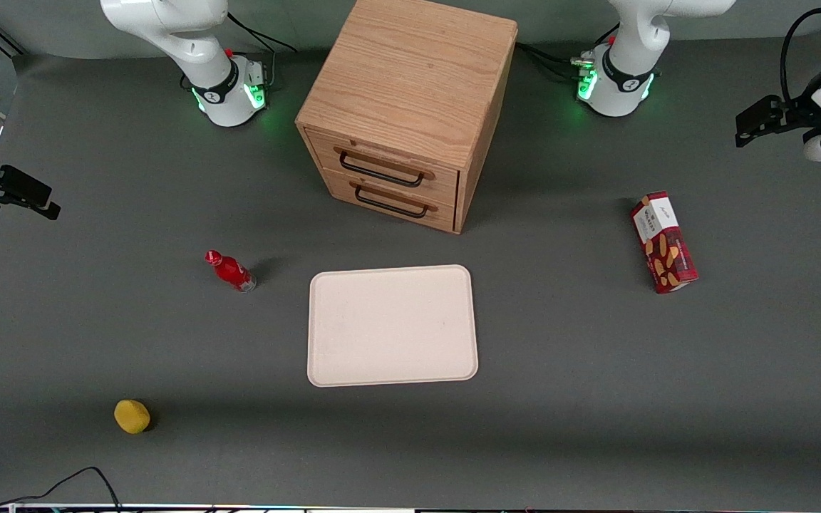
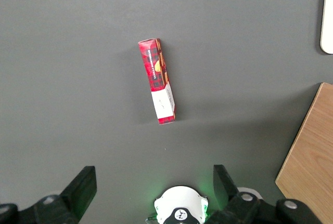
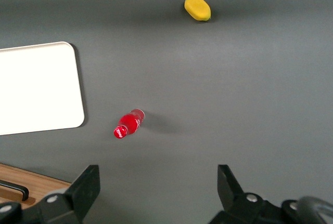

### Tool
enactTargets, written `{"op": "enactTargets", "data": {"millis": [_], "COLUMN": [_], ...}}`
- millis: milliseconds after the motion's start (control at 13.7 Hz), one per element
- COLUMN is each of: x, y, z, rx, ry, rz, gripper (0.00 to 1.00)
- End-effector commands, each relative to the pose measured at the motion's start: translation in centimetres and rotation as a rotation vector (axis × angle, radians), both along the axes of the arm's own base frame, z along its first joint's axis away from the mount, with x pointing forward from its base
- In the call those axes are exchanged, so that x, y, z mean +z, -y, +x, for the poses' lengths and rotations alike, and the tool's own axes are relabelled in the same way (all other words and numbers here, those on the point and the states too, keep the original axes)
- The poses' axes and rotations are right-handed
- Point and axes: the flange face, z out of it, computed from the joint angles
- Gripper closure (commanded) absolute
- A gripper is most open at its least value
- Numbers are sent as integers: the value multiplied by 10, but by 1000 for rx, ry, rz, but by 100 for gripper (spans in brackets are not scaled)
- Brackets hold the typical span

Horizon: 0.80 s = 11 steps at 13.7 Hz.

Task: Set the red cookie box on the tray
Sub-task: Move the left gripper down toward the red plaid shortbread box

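**Cookie box not yet picked up; tray waiting bare**

Nothing of the task is showing as done. The slim, oblong, dark-red cardboard cookie box [image 1: 663, 242] with tan cookie pictures and a white end panel is lying flat on the grey table [image 1: 596, 399], toward the working arm's end and well apart from the flat, rectangular, cream-beige tray [image 1: 393, 325] with rounded corners and a low rim. The tray is sitting in front of the drawer cabinet with nothing on it.

The left arm's black two-finger gripper [image 2: 154, 185] is hanging high above the table, its fingers [image 2: 83, 185] standing wide apart and holding nothing. In the wrist view the box [image 2: 157, 81] is lying on the table below the gripper, off from under the gap between the fingers. By my judgement the whole job is remaining: descending onto the box, closing across its narrow width, lifting, carrying it over and setting it on the tray.

Around the scene, a light oak two-drawer cabinet [image 1: 410, 107] with dark handles is standing farther from the front camera than the tray. A small red bottle [image 1: 230, 271] is lying near the tray, toward the parked arm's end, and a yellow lemon-like object [image 1: 132, 416] is resting nearer the front camera. None of these is lying between box and tray, so the path is looking open; only the cabinet's corner is calling for some care.
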Motion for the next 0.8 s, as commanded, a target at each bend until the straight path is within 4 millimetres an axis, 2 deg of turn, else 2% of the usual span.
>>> {"op": "enactTargets", "data": {"millis": [0, 220, 366, 732], "x": [8, -3, -22, -95], "y": [4, 5, 8, 2], "z": [5, 8, 10, 12], "rx": [-26, -22, -26, -13], "ry": [-6, -47, -93, -96], "rz": [14, 13, 16, 10], "gripper": [0, 0, 0, 0]}}
